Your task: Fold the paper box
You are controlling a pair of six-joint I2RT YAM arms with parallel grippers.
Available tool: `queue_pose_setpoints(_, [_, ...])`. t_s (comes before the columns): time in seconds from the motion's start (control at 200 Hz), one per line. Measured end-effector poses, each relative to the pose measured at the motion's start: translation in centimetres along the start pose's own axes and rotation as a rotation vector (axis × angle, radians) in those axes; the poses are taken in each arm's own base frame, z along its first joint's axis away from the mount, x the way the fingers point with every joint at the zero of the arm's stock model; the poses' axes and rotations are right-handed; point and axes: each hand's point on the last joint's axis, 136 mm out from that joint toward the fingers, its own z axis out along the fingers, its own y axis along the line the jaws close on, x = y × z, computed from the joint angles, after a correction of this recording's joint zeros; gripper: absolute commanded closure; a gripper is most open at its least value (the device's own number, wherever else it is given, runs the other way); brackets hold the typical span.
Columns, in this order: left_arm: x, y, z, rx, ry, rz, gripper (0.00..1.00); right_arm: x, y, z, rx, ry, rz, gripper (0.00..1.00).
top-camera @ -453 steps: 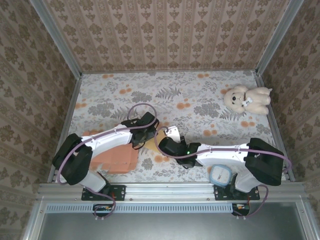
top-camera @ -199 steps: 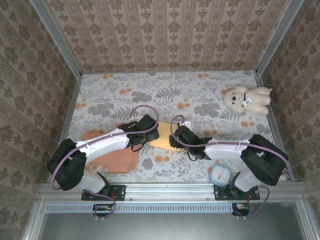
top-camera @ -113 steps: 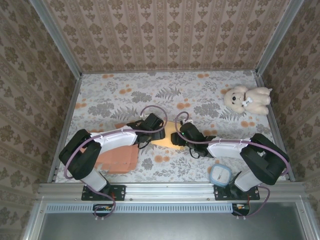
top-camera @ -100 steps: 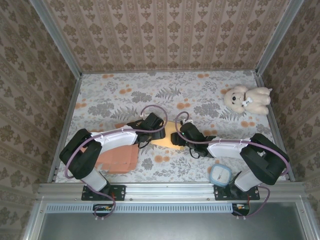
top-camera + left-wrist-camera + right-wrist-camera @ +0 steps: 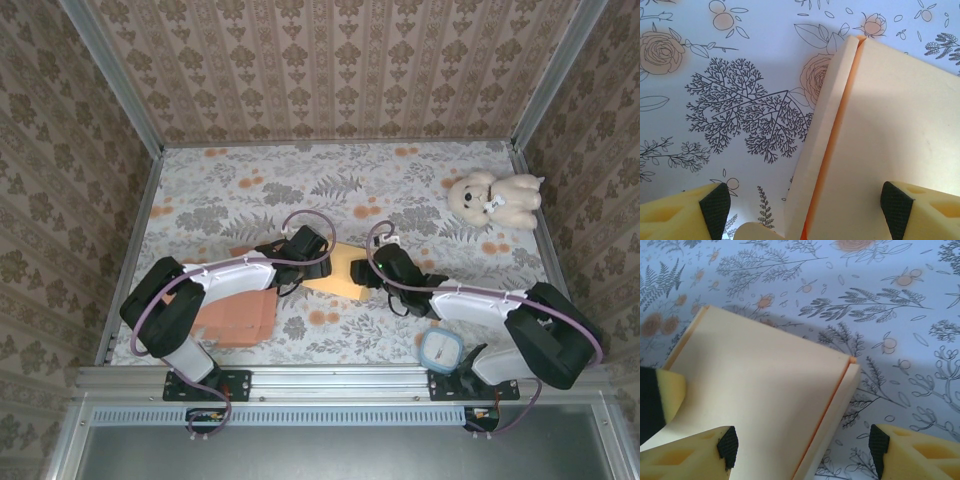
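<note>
One paper box, folded up

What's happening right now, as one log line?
paper box: lying on table | left gripper: open, above its left edge | right gripper: open, above its right edge

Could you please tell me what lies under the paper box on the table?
The paper box lies flat on the floral tablecloth, which shows around its edges. The part of the cloth beneath it is covered, so anything there cannot be seen.
</note>
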Motion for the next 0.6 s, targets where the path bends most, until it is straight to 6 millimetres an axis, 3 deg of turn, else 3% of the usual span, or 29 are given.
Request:
queue_pose_setpoints(0.255, [0.0, 0.0, -0.1, -0.002, 0.002, 0.004, 0.18, 0.8, -1.3, 1.8, 0.036, 0.032, 0.016, 0.35])
queue_pose_setpoints(0.44, [0.0, 0.1, -0.1, -0.01, 0.003, 0.005, 0.18, 1.0, -1.0, 2.4, 0.022, 0.03, 0.028, 0.37])
queue_pose_setpoints(0.6, [0.0, 0.2, -0.3, -0.013, 0.006, 0.004, 0.09, 0.7, -0.7, 2.6, 0.006, 0.019, 0.036, 0.38])
